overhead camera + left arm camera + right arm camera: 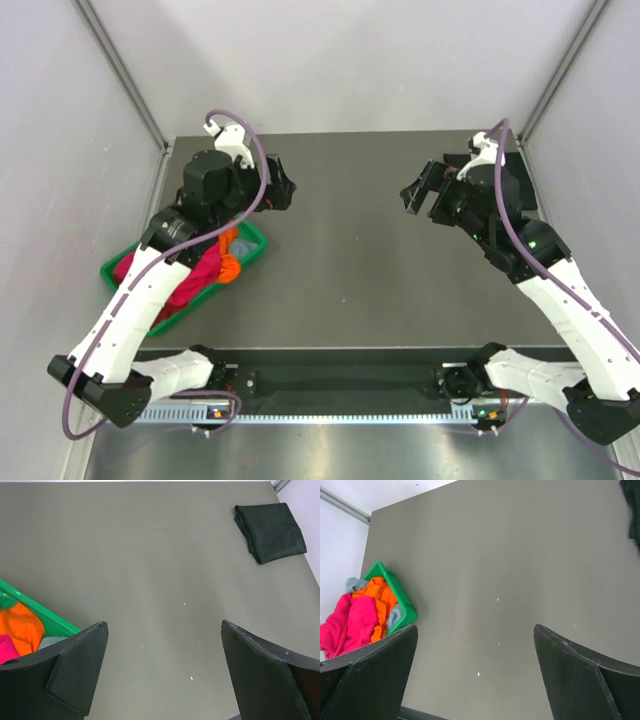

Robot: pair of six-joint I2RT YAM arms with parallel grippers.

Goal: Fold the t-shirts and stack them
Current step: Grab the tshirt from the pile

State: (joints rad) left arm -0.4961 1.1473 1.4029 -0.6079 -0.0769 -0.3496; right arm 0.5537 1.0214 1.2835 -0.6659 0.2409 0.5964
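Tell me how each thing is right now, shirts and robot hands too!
black t-shirt: folded, flat on the table.
pink t-shirt: crumpled in the green tray.
orange t-shirt: crumpled in the tray.
grey-blue t-shirt: bunched in the tray.
left gripper: open, empty.
right gripper: open, empty.

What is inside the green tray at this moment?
The green tray holds a crumpled pile: a pink-red tee, an orange tee and a grey-blue tee. Whatever lies beneath them, and the tray's floor, is covered.
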